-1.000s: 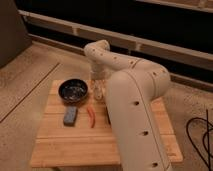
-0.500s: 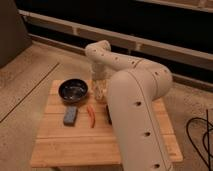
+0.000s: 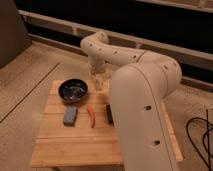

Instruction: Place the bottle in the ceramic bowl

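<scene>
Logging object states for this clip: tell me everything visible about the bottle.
The bottle is small, pale and translucent, plastic-looking, upright near the back edge of the wooden table, just right of the dark bowl, not in it. The gripper sits at its top, seemingly touching it; whether its base rests on the table is unclear.

The glossy cream-white arm [image 3: 145, 85], thick, rounded, with small dark holes [image 3: 146, 107], narrows to its tool [image 3: 97, 76] over the table [image 3: 75, 145].
</scene>
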Robot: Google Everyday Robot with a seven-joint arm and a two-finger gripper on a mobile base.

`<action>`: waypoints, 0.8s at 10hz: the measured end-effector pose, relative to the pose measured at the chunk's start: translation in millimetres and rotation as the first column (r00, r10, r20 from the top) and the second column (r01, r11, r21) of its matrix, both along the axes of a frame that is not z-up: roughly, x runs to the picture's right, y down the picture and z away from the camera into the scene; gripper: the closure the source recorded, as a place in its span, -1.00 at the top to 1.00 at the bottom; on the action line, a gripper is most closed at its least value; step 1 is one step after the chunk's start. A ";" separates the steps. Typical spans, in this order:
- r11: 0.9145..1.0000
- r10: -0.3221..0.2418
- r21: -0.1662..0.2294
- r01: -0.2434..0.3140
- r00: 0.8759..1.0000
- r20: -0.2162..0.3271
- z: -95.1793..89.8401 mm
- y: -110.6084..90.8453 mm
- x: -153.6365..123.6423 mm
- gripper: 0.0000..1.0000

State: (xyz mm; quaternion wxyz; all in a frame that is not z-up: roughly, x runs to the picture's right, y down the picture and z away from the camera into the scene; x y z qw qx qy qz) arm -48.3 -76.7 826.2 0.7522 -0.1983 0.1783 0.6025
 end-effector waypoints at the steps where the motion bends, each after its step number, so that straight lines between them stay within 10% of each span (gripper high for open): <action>1: 0.999 -0.025 0.024 0.024 1.000 0.010 -9.1 -10.8 -11.3 -1.00; 8: 0.966 -0.253 0.088 0.245 0.963 0.098 -31.2 -38.4 -131.4 -1.00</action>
